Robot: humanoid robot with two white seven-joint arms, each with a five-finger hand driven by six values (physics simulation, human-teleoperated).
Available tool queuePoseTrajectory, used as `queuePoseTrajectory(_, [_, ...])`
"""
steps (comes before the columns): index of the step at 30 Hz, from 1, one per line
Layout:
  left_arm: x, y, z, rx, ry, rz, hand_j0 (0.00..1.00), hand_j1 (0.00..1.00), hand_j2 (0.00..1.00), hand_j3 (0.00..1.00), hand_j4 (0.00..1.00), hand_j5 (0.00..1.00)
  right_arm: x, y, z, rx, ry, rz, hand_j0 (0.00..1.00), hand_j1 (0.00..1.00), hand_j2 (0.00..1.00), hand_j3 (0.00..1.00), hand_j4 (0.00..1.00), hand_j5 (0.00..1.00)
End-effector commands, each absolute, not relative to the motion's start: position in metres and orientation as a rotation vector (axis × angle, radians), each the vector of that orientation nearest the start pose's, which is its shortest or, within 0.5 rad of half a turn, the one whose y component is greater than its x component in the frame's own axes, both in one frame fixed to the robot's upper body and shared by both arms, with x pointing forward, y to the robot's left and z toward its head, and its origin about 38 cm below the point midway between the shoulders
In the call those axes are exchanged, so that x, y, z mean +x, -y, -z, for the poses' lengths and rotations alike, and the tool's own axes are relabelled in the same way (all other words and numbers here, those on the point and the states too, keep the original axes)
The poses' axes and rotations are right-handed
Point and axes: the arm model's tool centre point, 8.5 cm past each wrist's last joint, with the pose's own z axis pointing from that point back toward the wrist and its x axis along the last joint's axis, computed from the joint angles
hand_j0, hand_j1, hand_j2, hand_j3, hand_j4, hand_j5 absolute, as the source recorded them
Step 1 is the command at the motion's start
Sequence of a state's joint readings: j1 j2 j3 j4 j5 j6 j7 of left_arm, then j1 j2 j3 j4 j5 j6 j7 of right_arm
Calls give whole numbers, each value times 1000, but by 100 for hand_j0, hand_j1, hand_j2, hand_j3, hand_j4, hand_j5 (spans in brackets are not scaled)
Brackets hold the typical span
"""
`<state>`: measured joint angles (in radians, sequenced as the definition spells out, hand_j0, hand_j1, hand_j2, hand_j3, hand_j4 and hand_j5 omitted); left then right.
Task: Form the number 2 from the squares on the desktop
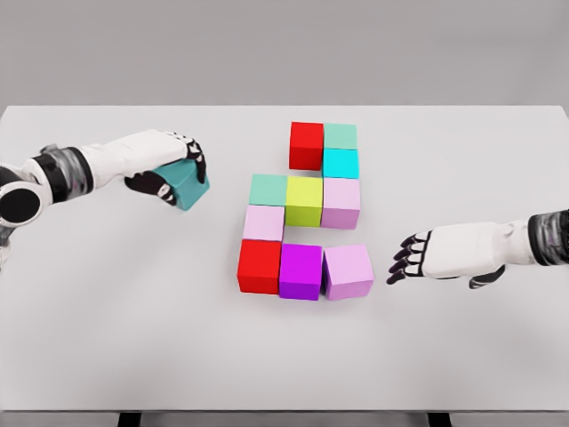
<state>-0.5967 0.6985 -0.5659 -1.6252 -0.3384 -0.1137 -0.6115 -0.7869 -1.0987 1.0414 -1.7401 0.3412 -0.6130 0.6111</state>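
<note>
On the left side of the desk [107, 356] I see my left hand [169, 169] with its fingers closed around a teal cube [189, 184]; the forearm reaches in nearly level from the left edge, and the cube is tilted. It is well apart from the other cubes. In the middle stand the rest: a red cube [306, 144] with a green one [340, 136] and a cyan one [340, 164] beside it, a row below, and a bottom row ending in a pink cube [348, 271]. My right hand [436, 255] rests low near that pink cube, palm down, fingers loosely spread and holding nothing.
</note>
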Motion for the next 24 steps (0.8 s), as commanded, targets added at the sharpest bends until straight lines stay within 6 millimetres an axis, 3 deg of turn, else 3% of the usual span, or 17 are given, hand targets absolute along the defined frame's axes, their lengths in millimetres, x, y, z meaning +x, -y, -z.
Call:
queuePoseTrajectory(1, [444, -245, -218, 371, 1340, 1725, 43, 43, 43, 43, 43, 43, 356, 290, -194, 173, -1373, 3244, 100, 100, 100, 100, 100, 100])
queuePoseTrajectory(8, [462, -234, -215, 346, 1350, 1666, 42, 42, 42, 42, 42, 42, 373, 296, -191, 220, -1383, 3274, 100, 100, 100, 100, 100, 100])
queuePoseTrajectory(15, [476, -217, -212, 310, 1365, 1629, 40, 40, 40, 40, 40, 40, 366, 276, -189, 159, -1389, 3220, 100, 100, 100, 100, 100, 100])
queuePoseTrajectory(24, [498, -203, -209, 277, 1366, 1576, 40, 40, 40, 40, 40, 40, 357, 267, -188, 116, -1374, 3192, 100, 100, 100, 100, 100, 100])
